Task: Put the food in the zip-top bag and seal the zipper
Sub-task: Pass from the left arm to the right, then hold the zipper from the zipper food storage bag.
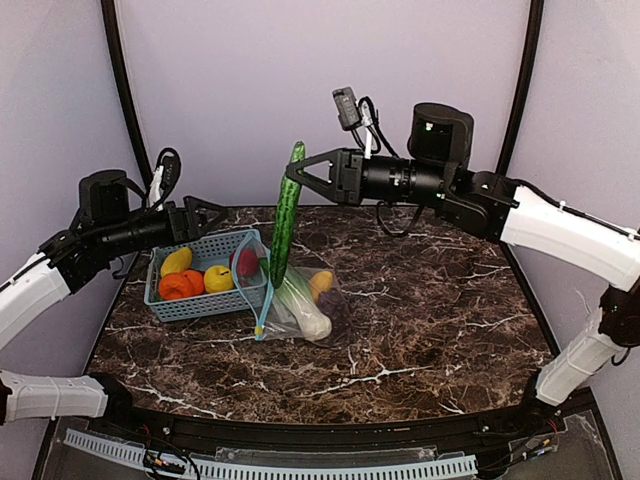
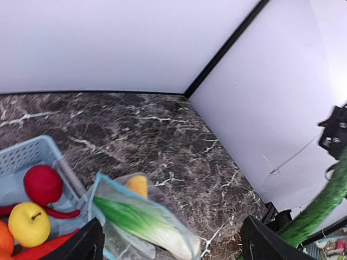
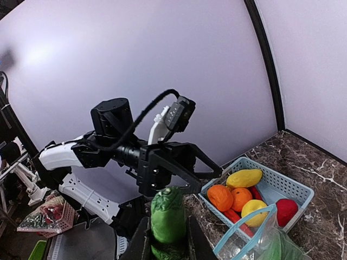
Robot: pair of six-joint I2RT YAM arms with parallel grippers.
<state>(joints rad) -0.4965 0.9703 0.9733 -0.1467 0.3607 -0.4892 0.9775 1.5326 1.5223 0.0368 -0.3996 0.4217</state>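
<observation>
Cucumber (image 1: 286, 220) near upright, top in right gripper (image 1: 299, 172), tip down toward zip-top bag (image 1: 338, 330)

**Table** (image 2: 162, 130): dark brown marble with white veins. It runs back to a corner where a black post (image 2: 227, 46) stands between two pale walls.

**Basket** (image 2: 21, 157): pale blue lattice, well short of that corner. It holds:
- a round red piece (image 2: 43, 184)
- a yellow apple-shaped piece (image 2: 29, 223)
- an orange piece (image 2: 4, 238), cut off by the frame
- a slim red piece (image 2: 62, 213)

**Zip-top bag** (image 2: 122, 238): clear, touching the basket's side, on the table.
- Zipper (image 2: 92, 195): teal strip at the basket end.
- Cabbage (image 2: 146, 225): inside, green leaves toward the zipper.
- Yellow-orange piece (image 2: 136, 186): just behind the cabbage.

**Cucumber** (image 2: 320, 206): green, slanted, off the table.

**Left gripper** (image 2: 172, 230): black fingers (image 2: 81, 246) spread wide, nothing between them.
</observation>
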